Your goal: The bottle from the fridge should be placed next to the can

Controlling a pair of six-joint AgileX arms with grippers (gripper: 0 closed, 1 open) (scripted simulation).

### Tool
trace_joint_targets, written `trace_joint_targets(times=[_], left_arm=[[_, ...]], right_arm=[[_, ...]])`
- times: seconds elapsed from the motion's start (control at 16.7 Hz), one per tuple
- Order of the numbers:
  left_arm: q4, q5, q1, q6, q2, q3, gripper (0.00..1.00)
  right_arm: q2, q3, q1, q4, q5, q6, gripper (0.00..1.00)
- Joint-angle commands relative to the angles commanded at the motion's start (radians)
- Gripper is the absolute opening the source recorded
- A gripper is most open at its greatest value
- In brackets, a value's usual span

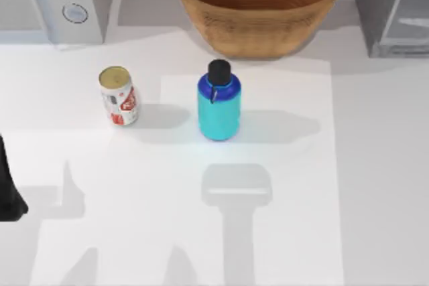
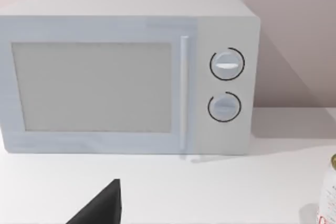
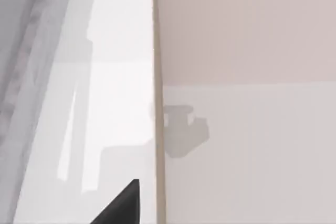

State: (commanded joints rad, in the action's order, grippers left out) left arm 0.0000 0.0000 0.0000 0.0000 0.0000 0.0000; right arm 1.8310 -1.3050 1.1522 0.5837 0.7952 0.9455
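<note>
You have the bottle [image 1: 219, 102] standing upright on the counter [image 1: 281, 219], near the can [image 1: 118, 96] but apart from it, with the fridge [image 1: 392, 8] at the back right. The left arm [image 1: 8, 189] sits parked at the left edge; a dark fingertip [image 2: 102, 205] shows in its wrist view, facing the microwave [image 2: 126, 74] (I cannot tell whether either arm's fingers are spread or closed). My judgement: any late nudge could topple the tall bottle toward the basket [image 1: 258, 5] or knock the can.
</note>
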Motion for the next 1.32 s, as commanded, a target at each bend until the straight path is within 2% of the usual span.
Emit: trace_joint_targets(times=[0.18, 0.3, 0.72, 0.84, 1.02, 1.32], left_arm=[[0.000, 0.000, 0.000, 0.000, 0.000, 0.000, 1.00], [0.000, 0.000, 0.000, 0.000, 0.000, 0.000, 1.00], [0.000, 0.000, 0.000, 0.000, 0.000, 0.000, 1.00], [0.000, 0.000, 0.000, 0.000, 0.000, 0.000, 1.00], [0.000, 0.000, 0.000, 0.000, 0.000, 0.000, 1.00], [0.000, 0.000, 0.000, 0.000, 0.000, 0.000, 1.00]], right_arm=[[0.002, 0.005, -0.130, -0.174, -0.029, -0.197, 1.00], [0.001, 0.007, -0.191, -0.251, -0.042, -0.275, 1.00], [-0.006, 0.015, -0.215, -0.292, -0.048, -0.314, 1.00], [-0.012, 0.025, -0.246, -0.307, -0.077, -0.341, 1.00], [-0.033, 0.064, -0.373, -0.355, -0.177, -0.434, 1.00], [-0.103, 0.171, -0.747, -0.482, -0.446, -0.666, 1.00]])
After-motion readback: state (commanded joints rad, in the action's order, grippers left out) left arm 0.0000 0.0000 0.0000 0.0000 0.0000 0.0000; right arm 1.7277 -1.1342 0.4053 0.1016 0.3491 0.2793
